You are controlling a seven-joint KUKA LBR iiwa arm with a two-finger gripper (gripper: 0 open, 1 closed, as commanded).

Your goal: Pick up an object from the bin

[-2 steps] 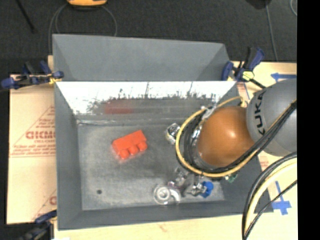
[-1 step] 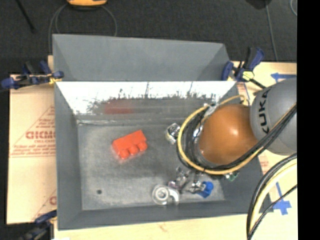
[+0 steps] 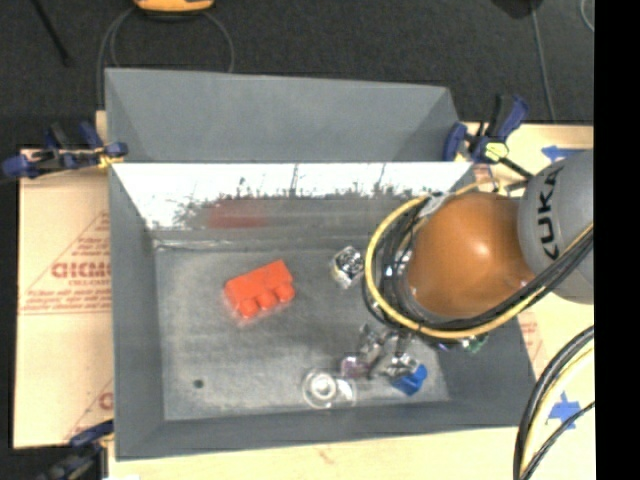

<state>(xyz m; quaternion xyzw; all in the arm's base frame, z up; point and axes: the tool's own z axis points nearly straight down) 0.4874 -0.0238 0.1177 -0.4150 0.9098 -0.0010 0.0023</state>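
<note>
Along the near wall of the bin (image 3: 140, 368), right of the middle, lies a clear ring (image 3: 323, 389). Just beside it to the right are a purple bit (image 3: 352, 367) and a blue piece (image 3: 409, 379). The pincer (image 3: 385, 353) is low among these three, its tip between the purple bit and the blue piece and close to both. I cannot tell whether it touches either, nor whether it stands wide or narrow, because the arm's orange cover (image 3: 465, 258) and cables hang over it. Nothing can be seen held in it. Farther back, by the cover's left edge, sits a small silver piece (image 3: 347, 265). Left of that, well apart from the pincer, a red block (image 3: 260, 290) lies alone on the bin's floor.

In my judgement the step in hand is the grasp itself, with the lift not yet made. The likeliest thing is the purple bit or the blue piece, in the bin's near right corner. The next move calls for a firm closing on one piece only, then a straight lift clear of the ring and the near wall.
</note>
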